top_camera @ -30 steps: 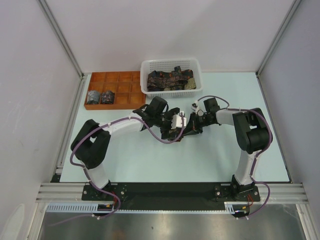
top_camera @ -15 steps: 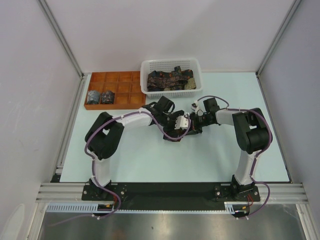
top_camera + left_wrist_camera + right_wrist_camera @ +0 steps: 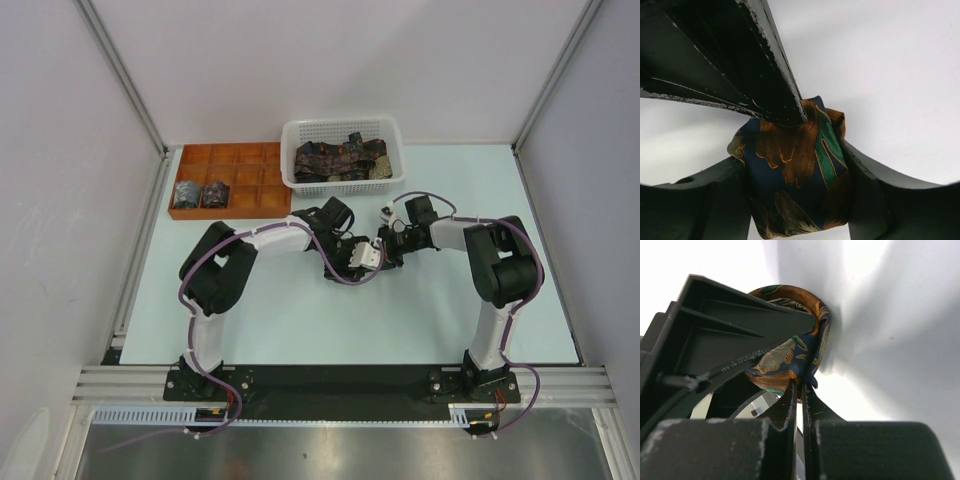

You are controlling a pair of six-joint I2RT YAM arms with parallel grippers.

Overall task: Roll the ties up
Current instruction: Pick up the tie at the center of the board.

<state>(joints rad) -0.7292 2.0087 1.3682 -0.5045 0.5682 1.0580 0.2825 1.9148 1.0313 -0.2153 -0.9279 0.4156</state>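
Observation:
A rolled tie point(image 3: 790, 165), dark blue with orange, green and gold motifs, sits between the fingers of my left gripper point(image 3: 796, 195). Both jaws press against its sides. My right gripper point(image 3: 801, 387) is shut on an edge of the same tie point(image 3: 785, 357). One right finger point(image 3: 740, 60) crosses the left wrist view from the upper left. In the top view the left gripper point(image 3: 372, 256) and the right gripper point(image 3: 390, 243) meet at the table's middle, and the roll is mostly hidden between them.
A white mesh basket point(image 3: 290, 135) at the back holds several loose ties point(image 3: 340, 158). Left of it lies an orange-brown compartment tray point(image 3: 240, 155) with two rolled ties point(image 3: 186, 193) in its front left cells. Grey walls enclose the table.
My left arm has come down beside the right gripper, and its jaws have closed in from wide open onto the roll. The right gripper has stayed put, shut.

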